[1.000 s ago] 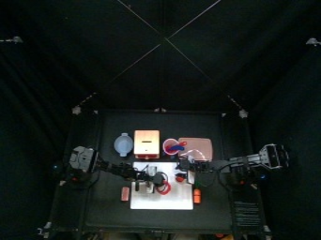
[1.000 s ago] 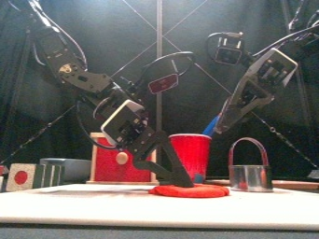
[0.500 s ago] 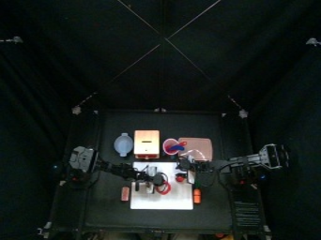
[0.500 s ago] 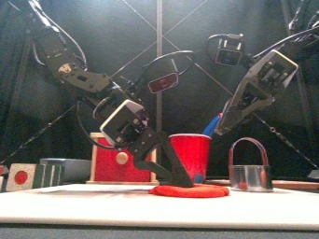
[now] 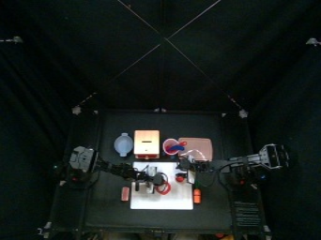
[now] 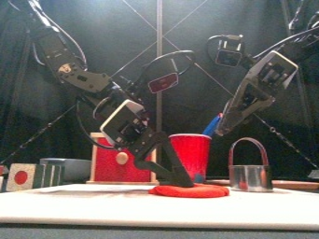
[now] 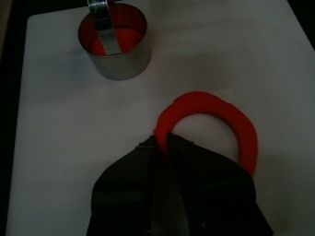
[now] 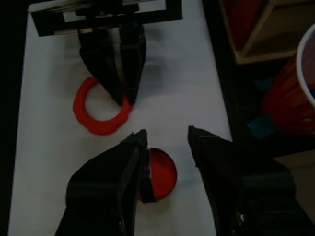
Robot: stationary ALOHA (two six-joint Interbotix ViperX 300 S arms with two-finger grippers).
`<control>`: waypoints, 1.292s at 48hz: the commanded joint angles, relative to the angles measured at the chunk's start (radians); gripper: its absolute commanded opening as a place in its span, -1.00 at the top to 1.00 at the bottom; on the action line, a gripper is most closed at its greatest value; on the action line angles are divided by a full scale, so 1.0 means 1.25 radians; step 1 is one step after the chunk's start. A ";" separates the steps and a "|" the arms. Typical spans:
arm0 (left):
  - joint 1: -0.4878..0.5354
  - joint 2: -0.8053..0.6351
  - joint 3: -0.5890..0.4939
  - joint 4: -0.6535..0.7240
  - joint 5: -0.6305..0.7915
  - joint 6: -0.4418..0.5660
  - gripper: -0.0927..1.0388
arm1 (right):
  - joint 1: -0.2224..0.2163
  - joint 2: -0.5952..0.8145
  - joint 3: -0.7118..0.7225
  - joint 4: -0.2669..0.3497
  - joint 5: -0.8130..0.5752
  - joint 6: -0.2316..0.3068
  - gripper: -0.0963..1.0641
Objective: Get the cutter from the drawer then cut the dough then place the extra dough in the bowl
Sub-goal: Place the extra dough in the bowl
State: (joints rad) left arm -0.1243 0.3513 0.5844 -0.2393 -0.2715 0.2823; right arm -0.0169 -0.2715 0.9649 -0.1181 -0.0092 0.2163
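Observation:
A ring of red dough (image 7: 212, 120) lies on the white cutting board (image 7: 246, 46), and in the front view the same dough ring (image 6: 189, 190) shows low and flat. My left gripper (image 7: 160, 144) is shut on the ring's near edge, reaching down to the board (image 6: 187, 179). The round metal cutter (image 7: 117, 41) stands upright on the board with a red dough disc inside it, to the right of the ring in the front view (image 6: 251, 168). My right gripper (image 8: 167, 136) hangs open above the cutter (image 8: 157, 177), holding nothing.
Behind the board stand the red cup (image 6: 189, 157) with a blue knife, the wooden box (image 6: 116, 159) with its red drawer front, and the blue-grey bowl (image 5: 122, 143) at back left. Small toy foods (image 6: 35, 174) sit left of the board.
My right gripper has stayed still above the cutter. The left gripper and the dough ring have stayed put.

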 commanded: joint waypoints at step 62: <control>0.395 -0.728 0.367 0.044 -0.209 -0.007 -0.22 | -0.037 -0.015 -0.012 -0.011 0.043 -0.004 -0.53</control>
State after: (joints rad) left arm 0.3191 -0.4801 1.0140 -0.1795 -0.5216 0.2746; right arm -0.0552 -0.2730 0.9649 -0.1304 0.0445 0.2132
